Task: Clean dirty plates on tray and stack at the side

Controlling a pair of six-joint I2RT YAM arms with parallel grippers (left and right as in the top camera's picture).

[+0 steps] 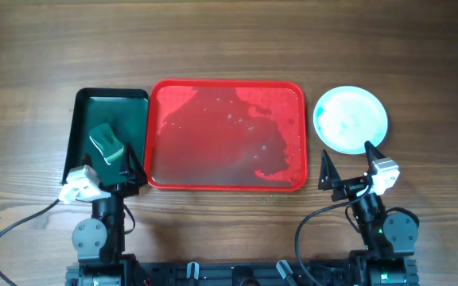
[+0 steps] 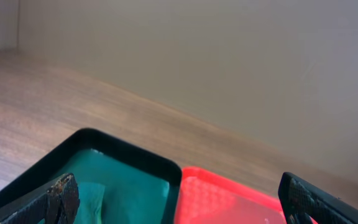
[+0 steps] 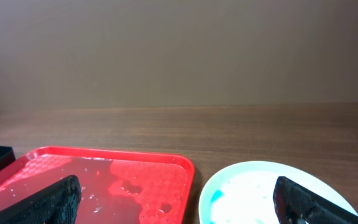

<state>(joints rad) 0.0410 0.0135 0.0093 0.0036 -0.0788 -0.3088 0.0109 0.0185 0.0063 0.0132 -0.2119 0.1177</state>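
Note:
The red tray (image 1: 226,135) lies in the middle of the table, wet, with no plate on it. It also shows in the left wrist view (image 2: 229,199) and the right wrist view (image 3: 148,180). A round plate (image 1: 351,119), whitish with a pale aqua rim, lies on the table right of the tray. It is wet, with an aqua blotch (image 3: 253,193). I cannot tell whether other plates lie under it. My left gripper (image 1: 116,171) (image 2: 179,205) is open and empty at the tray's near left corner. My right gripper (image 1: 350,163) (image 3: 179,199) is open and empty just in front of the plate.
A black-rimmed dark green tray (image 1: 86,111) (image 2: 129,155) lies left of the red tray and touches it. A green sponge (image 1: 107,143) lies in the dark green tray. Bare wooden table surrounds the trays. A cable runs at the front left.

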